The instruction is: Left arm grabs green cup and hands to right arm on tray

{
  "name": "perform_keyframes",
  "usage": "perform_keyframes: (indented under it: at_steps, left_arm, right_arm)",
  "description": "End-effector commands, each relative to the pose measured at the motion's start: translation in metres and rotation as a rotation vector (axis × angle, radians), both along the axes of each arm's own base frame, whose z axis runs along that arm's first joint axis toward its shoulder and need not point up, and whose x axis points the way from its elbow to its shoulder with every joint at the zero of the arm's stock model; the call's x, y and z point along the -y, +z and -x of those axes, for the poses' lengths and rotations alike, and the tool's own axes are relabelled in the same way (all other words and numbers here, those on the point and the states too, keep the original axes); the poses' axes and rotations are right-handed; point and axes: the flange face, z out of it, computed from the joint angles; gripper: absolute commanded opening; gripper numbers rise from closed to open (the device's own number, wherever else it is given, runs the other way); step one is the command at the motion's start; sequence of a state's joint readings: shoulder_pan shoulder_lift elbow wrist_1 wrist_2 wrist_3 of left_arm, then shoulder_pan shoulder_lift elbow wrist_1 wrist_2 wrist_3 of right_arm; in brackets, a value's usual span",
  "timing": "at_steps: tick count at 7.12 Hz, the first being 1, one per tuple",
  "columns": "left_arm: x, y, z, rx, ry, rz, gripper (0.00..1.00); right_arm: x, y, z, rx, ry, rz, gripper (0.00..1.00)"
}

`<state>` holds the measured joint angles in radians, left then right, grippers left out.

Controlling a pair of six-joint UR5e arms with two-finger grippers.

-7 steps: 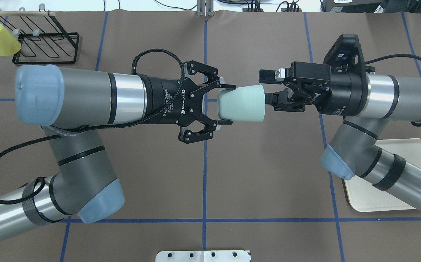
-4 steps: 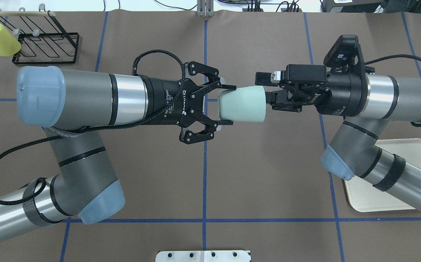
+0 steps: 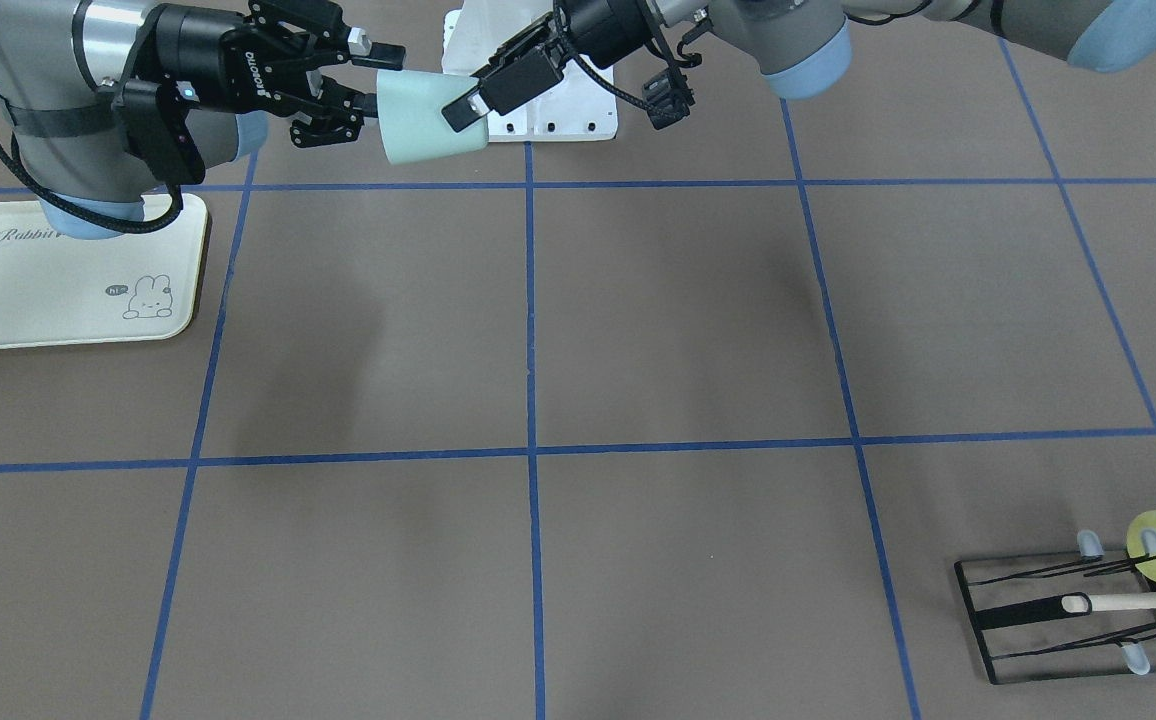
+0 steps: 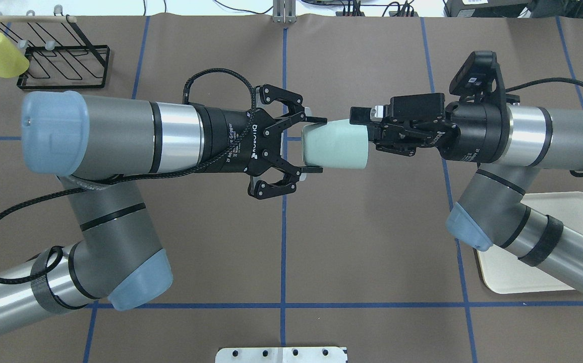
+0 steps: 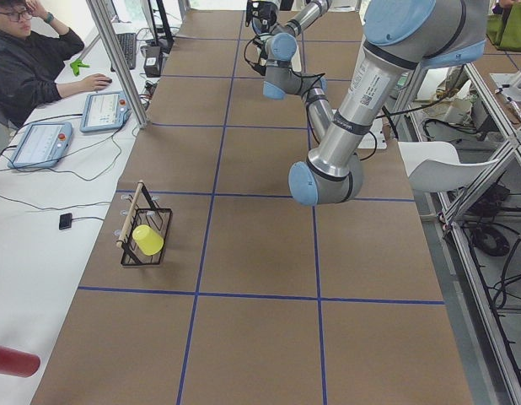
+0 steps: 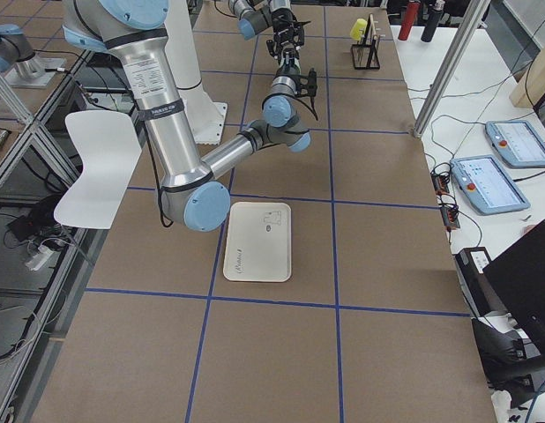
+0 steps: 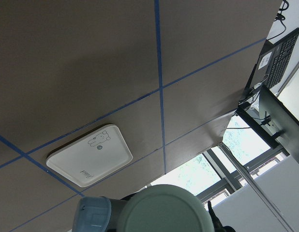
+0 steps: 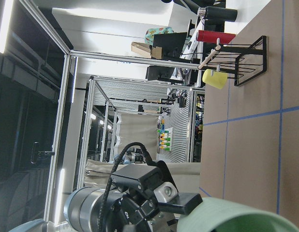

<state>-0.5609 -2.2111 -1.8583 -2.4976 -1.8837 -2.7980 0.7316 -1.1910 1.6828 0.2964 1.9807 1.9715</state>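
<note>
So: green cup [image 4: 337, 146] is mid-air, on its side, above the middle of the tabletop [image 4: 372, 242], between both hands. Left hand [image 4: 314, 146] is spread wide and clamped across the cup's narrower base end. Right hand [image 4: 365, 126] is narrow, one finger along the far outer wall, the other at the mouth. Can't tell if it's actually pinching.

Main risk: left lets go before that pinch is real, so the cup drops and rolls. A one-wall pinch on smooth plastic could also pivot in transit, and the tray [image 3: 38, 290] is well off to the right, near side. Both clamped plus a pull = tug-of-war.
</note>
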Motion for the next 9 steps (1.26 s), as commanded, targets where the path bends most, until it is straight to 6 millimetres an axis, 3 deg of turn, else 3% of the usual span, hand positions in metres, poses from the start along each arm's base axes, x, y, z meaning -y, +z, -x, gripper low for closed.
perform_keyframes:
  at_steps: [1,5,7,9]
  left_arm:
    - [-0.001,0.001,-0.001,-0.001,0.003,-0.001,0.12]
    - [-0.002,0.000,-0.001,-0.003,0.004,-0.002,0.13]
    - [-0.002,0.005,-0.001,-0.008,0.001,-0.018,1.00]
    - [-0.002,0.010,-0.001,-0.032,-0.006,-0.059,1.00]
  right_arm:
    - [-0.002,0.001,0.002,-0.002,-0.005,0.000,0.35]
    - [-0.003,0.004,0.003,-0.006,-0.007,0.000,0.00]
    - [-0.003,0.004,0.002,-0.007,-0.003,-0.002,0.00]
    - [-0.004,0.006,0.002,-0.010,-0.002,-0.001,0.00]
